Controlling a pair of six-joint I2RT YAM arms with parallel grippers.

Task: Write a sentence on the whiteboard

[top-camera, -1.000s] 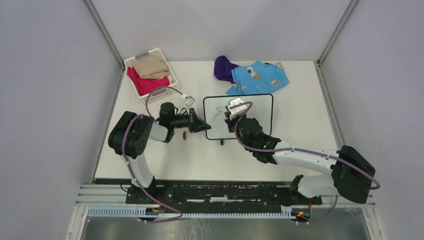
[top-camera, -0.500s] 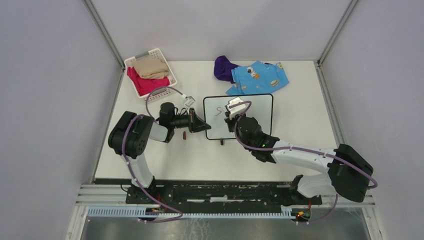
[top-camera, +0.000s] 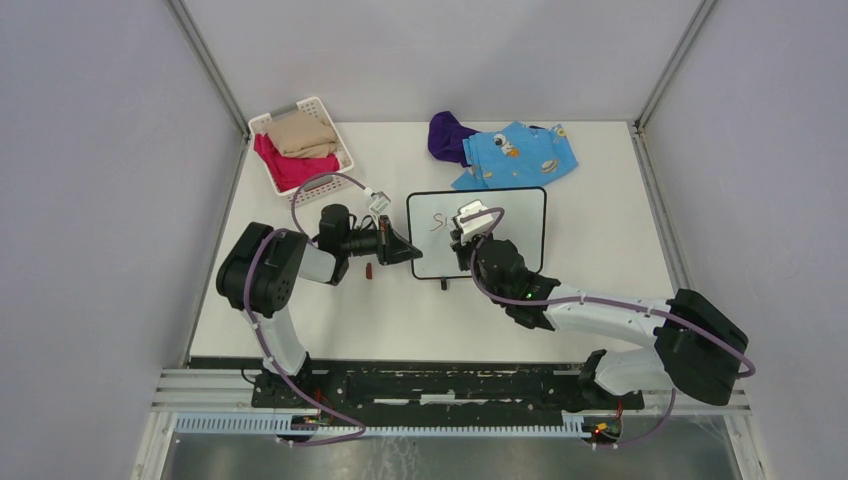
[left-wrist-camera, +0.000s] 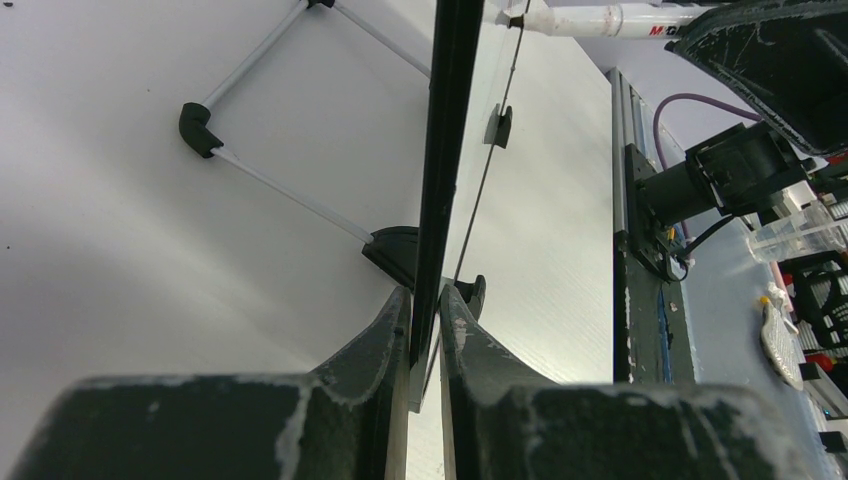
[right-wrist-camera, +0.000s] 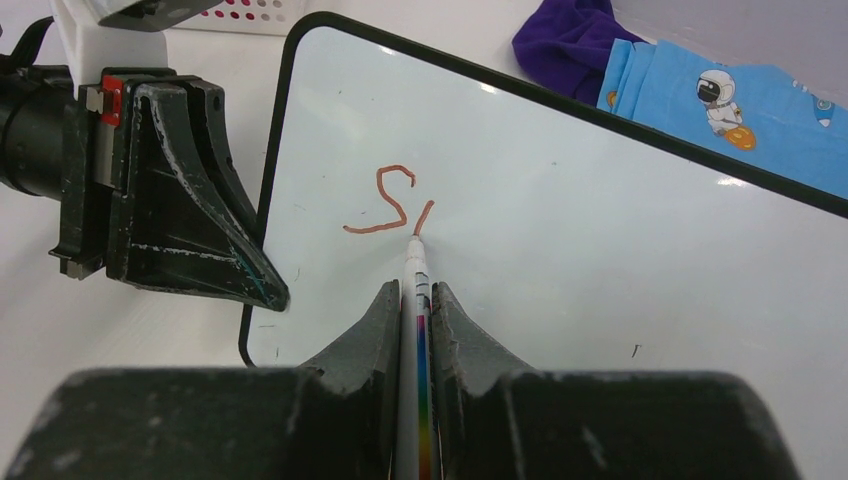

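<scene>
The whiteboard (top-camera: 515, 225) stands propped up at mid-table, white with a thin black frame. My left gripper (top-camera: 408, 250) is shut on its left edge; the left wrist view shows the black frame (left-wrist-camera: 445, 150) pinched between the jaws (left-wrist-camera: 427, 295). My right gripper (top-camera: 460, 232) is at the board's left half, shut on a white marker (right-wrist-camera: 417, 270) with a rainbow stripe. The marker's tip touches the board (right-wrist-camera: 600, 230). The sentence (right-wrist-camera: 385, 205) reads as a reddish-brown "S" with a short slanted stroke (right-wrist-camera: 424, 212) beside it, ending at the tip.
A white slatted basket (top-camera: 342, 150) with beige and pink cloth stands at the back left. A purple cloth (top-camera: 448, 135) and a blue printed garment (top-camera: 520, 155) lie just behind the board. A small reddish-brown cap (top-camera: 369, 270) rests on the table under my left arm.
My right gripper has slid a little down the board with the marker, and a short stroke has appeared to the right of the "S". The left arm has stayed still.
</scene>
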